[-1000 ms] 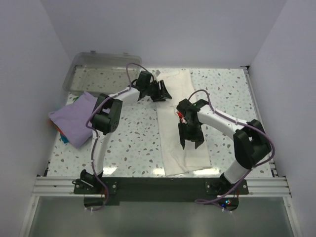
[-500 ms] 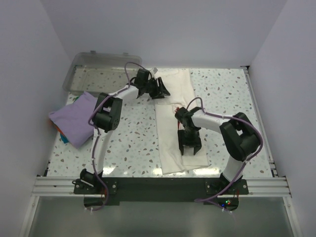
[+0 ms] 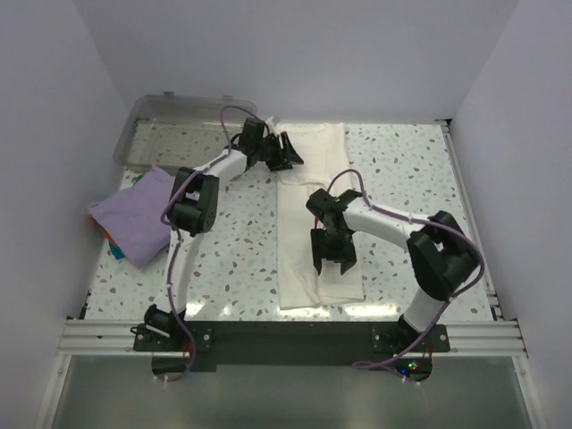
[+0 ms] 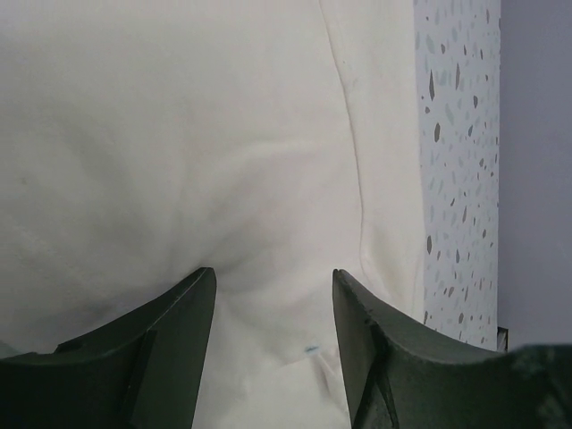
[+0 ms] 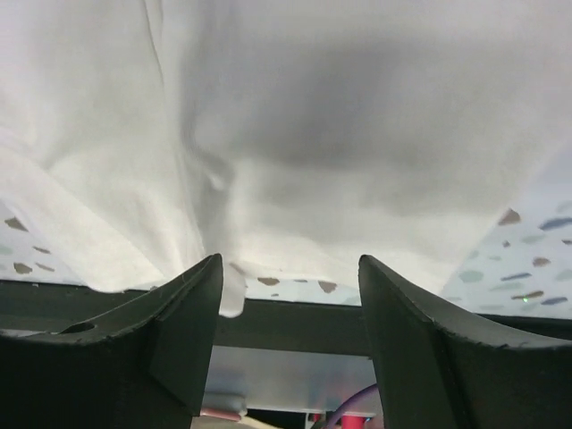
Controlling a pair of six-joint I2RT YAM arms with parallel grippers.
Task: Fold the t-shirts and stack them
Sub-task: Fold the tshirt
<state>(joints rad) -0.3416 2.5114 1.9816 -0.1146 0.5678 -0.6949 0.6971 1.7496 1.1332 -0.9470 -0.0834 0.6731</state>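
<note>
The cream-white t-shirt lies as a long narrow strip down the middle of the table, from the far edge to the near edge. A bit of its red print shows beside my right gripper. My left gripper is open over the shirt's far end, and cream cloth fills the gap between its fingers in the left wrist view. My right gripper is open low over the strip's near half and points at the near hem. The lavender-purple t-shirt lies bunched at the table's left edge, apart from both grippers.
A clear plastic bin stands at the far left corner. A teal and orange item pokes out under the lavender shirt. The dark rail with the arm bases runs along the near edge. White walls close in left, right and back.
The cream strip has slid to the left, most at its near end. My right gripper moved left with it, and my left gripper shifted slightly left and farther away.
</note>
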